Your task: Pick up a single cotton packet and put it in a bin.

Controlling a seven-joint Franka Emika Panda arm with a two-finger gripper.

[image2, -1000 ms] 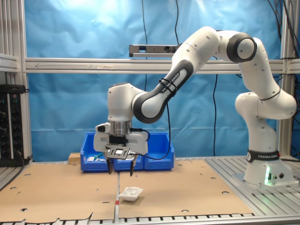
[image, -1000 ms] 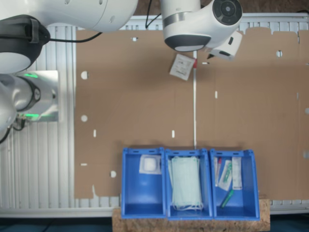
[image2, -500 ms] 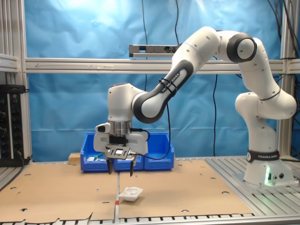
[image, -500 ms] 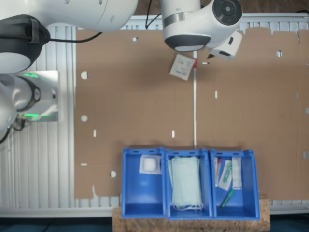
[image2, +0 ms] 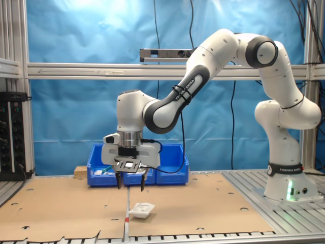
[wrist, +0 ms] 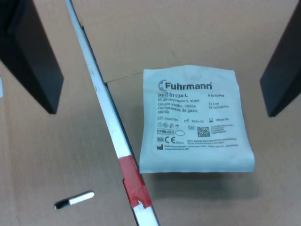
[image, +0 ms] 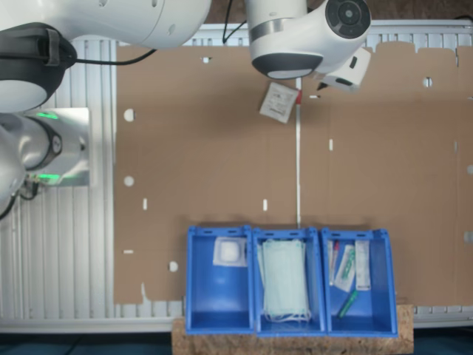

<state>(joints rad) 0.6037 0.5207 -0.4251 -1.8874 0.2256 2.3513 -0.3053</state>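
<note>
- Gripper (image2: 130, 188): jaws spread open, empty, held above the worktop (image2: 66, 203).
- Cotton packet (wrist: 196, 121): laid flat on the worktop beneath the jaws, beside a white strip (wrist: 101, 96).
- Blue bins (image: 288, 281): three, well apart from the packet.

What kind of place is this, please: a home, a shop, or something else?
Most likely a robotics lab or test cell: a white robot arm bolted to an aluminium-profile table, a blue backdrop curtain, and three blue sorting bins with medical supplies.

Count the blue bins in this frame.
3, side by side at the cardboard's edge: one holds a white packet, the middle holds face masks, the third holds narrow packets. None seems hidden.
</note>
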